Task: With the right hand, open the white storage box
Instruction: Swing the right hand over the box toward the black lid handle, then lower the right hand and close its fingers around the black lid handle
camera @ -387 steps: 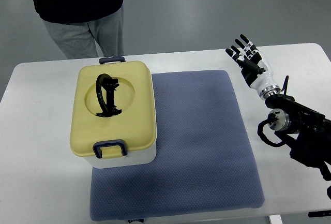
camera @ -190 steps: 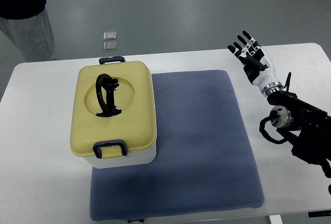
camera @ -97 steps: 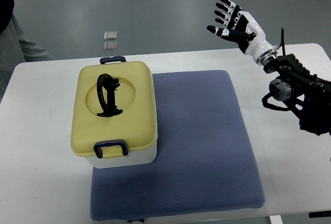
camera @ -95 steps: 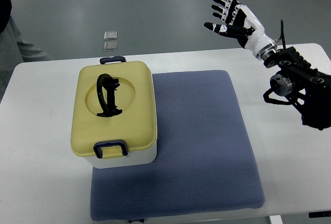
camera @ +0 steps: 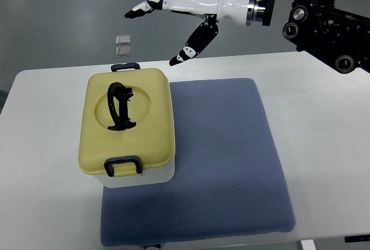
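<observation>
We see the right hand point(camera: 193, 8) stretched out above the table's point(camera: 324, 105) far edge, fingers spread wide, gripping nothing. The storage box point(camera: 127, 127) sits closed on the blue mat's point(camera: 225, 163) left side, well apart.

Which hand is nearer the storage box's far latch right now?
Right. The right hand hovers open above and just beyond the far latch of the storage box, not touching it. The left hand is out of view.
</observation>
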{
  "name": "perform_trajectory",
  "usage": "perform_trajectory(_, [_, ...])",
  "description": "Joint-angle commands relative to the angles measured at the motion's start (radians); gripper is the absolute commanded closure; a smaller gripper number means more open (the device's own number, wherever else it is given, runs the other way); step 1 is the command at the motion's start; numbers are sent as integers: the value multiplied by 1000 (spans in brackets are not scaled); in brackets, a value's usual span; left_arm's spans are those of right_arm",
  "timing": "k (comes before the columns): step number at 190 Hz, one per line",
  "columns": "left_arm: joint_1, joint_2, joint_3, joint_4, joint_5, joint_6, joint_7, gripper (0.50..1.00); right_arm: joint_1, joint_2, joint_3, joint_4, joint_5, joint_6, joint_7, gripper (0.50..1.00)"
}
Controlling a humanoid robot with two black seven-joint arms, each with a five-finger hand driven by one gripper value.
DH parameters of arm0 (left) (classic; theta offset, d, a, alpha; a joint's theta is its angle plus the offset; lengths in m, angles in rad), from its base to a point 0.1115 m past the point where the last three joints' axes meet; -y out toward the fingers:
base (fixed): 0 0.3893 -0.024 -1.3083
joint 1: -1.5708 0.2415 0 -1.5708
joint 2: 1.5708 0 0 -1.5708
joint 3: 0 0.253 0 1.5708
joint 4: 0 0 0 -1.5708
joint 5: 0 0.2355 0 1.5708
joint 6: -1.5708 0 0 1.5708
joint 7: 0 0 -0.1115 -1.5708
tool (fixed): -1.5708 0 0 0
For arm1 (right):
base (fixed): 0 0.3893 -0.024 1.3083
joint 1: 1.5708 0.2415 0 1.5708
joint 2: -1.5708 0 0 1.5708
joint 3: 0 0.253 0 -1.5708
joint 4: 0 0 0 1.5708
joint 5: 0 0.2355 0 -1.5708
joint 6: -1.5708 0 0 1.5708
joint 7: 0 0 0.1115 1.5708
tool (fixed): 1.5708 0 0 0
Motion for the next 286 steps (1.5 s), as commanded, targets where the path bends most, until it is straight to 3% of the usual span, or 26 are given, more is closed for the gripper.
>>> perform_trajectory(1, [0,0,1,0,0,0,0,500,70,57,-60,7,-96,13,1,579])
perform_trajectory(50, [0,0,-1,0,0,0,0,500,244,178,-261,7,-199,-7,1,589])
perform_trajectory(92, [0,0,-1,0,0,0,0,500,287,269,-297,4,-310,-10,-5,615])
perform_trajectory(166, [0,0,-1,0,0,0,0,500,321,302,-347,-28,-348,-24,-19,673])
perform_trajectory(210, [0,0,1,0,0,0,0,500,327,302,-360,-33,-360,-33,-30,769])
perform_trajectory(225, [0,0,1,0,0,0,0,500,324,302,-360,-33,-360,-33,-30,781])
perform_trajectory(249, [0,0,1,0,0,0,0,500,324,302,-360,-34,-360,-33,-30,846])
perform_trajectory(286, [0,0,1,0,0,0,0,500,312,302,-362,-34,-362,-33,-30,846])
